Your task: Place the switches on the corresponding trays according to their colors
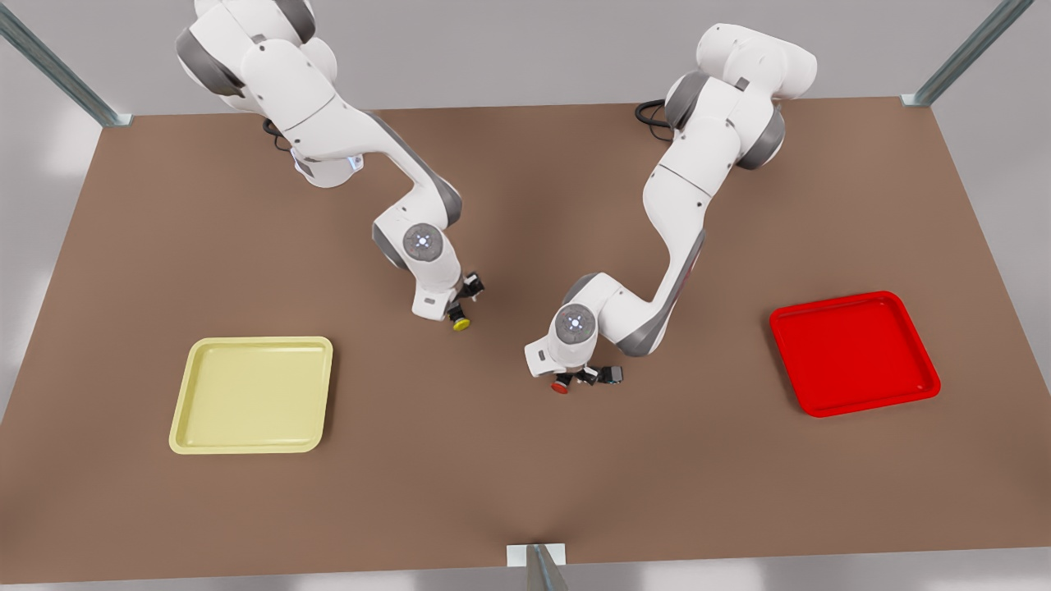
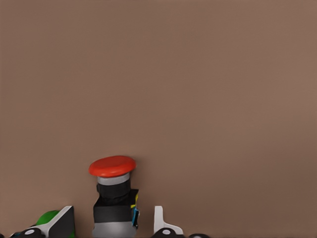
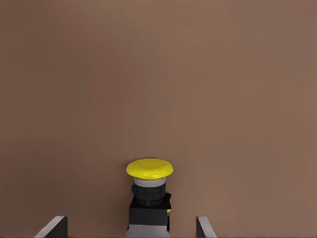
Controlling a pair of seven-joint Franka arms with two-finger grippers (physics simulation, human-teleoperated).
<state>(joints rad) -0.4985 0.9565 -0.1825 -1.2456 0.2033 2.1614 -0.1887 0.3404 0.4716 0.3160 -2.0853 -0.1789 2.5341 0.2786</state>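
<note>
You are looking at two glossy white robot arms built of rounded segments, with dark grey bands at the joints. Each carries a round grey wrist cap with a small glowing white-blue mark at its centre. Black cables loop at the bases. Both end in small black gripper hardware, with pale grey finger tips in the wrist views.

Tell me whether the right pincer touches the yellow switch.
Apart. The right wrist view shows bare table between each finger of the right pincer and the yellow switch.
</note>
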